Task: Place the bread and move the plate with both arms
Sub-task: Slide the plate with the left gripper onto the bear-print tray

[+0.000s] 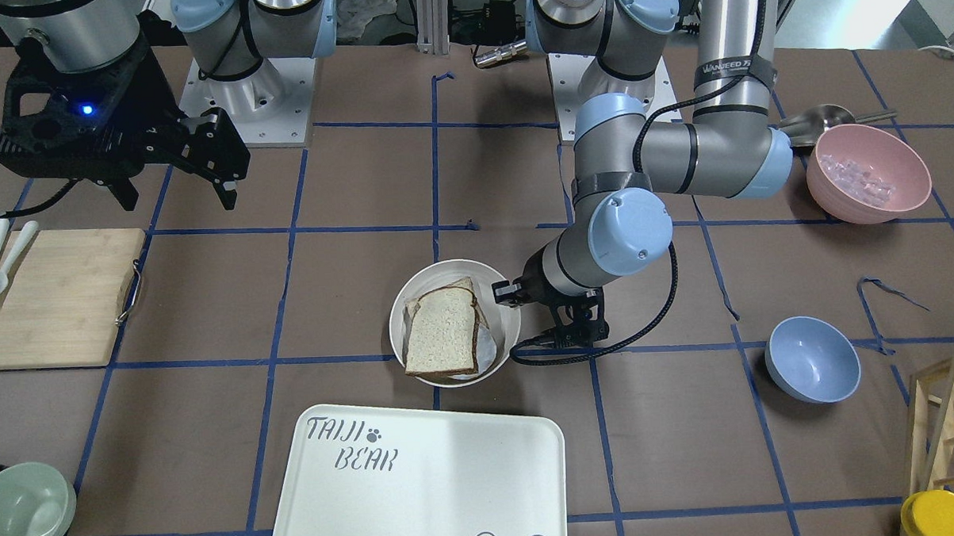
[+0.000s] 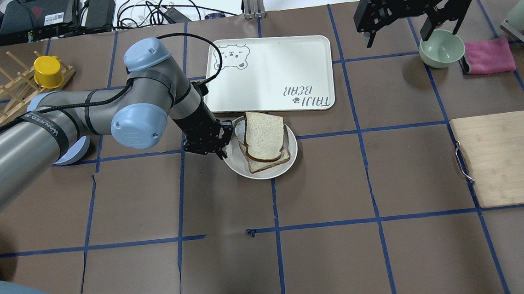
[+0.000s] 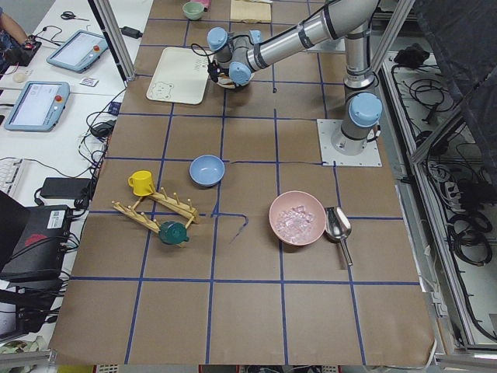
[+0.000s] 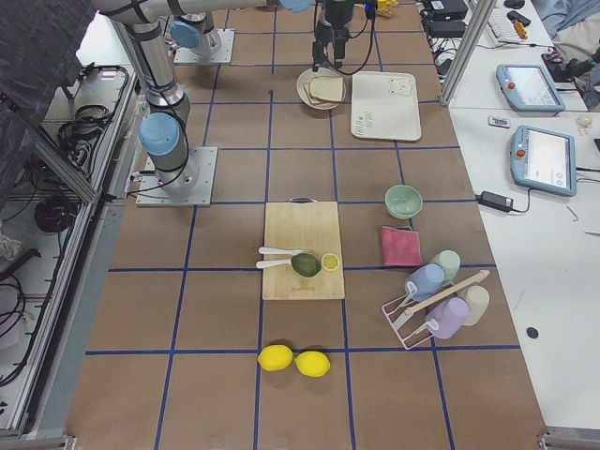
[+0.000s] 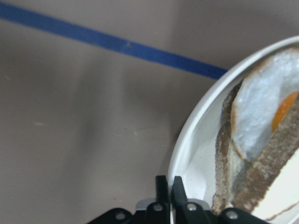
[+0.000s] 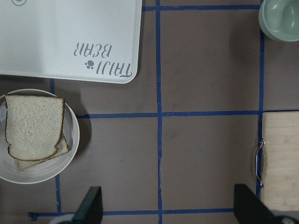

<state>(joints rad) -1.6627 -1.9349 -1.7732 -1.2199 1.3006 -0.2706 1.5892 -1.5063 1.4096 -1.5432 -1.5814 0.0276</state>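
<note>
The plate [image 2: 290,161] sits mid-table, just in front of the tray. On it lies the bread [image 2: 263,135], stacked on a second slice, with a fried egg [image 5: 259,107] between them. My left gripper [image 2: 224,146] is low at the plate's left rim. In the left wrist view its fingers [image 5: 169,182] are shut on the plate's rim [image 5: 187,149]. My right gripper [image 2: 412,21] hangs high at the far right, open and empty, with its fingers wide apart in the right wrist view [image 6: 170,210]. The plate [image 6: 70,154] and bread [image 6: 33,125] also show there.
The white "TAIJI BEAR" tray [image 2: 275,72] lies just beyond the plate. A green bowl [image 2: 441,47] and a pink cloth [image 2: 488,56] are at the far right. A cutting board [image 2: 502,158] is on the right. A blue bowl [image 1: 812,358] and a pink bowl [image 1: 868,171] are on the left arm's side.
</note>
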